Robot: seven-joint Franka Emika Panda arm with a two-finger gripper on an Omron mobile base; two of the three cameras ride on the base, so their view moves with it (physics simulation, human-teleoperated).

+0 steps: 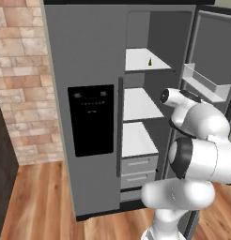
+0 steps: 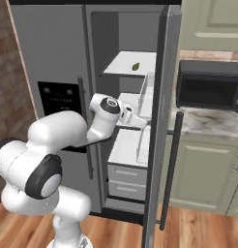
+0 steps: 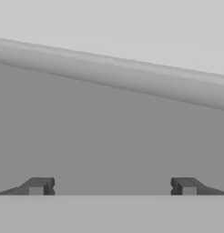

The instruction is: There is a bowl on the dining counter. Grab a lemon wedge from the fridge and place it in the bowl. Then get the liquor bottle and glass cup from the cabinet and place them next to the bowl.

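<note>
**Fridge open, wedge not yet reached**

I see the fridge (image 1: 84, 61) with its right door swung wide for access. My gripper (image 3: 112, 186) faces a grey inner surface, released and empty. The lemon wedge (image 2: 136, 66) lies on the top shelf, above the arm.

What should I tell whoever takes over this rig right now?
Gripper: fingers open wide, holding nothing, facing the inside of the open fridge door.
Fridge: right door swung open, left door shut.
Lemon wedge: lying on the top shelf, untouched; the arm is outside the shelves.
Done: fridge opened.
Left: raise the hand to the top shelf, grab the wedge, carry it to the bowl, then fetch the bottle and the cup from the cabinet.
</note>
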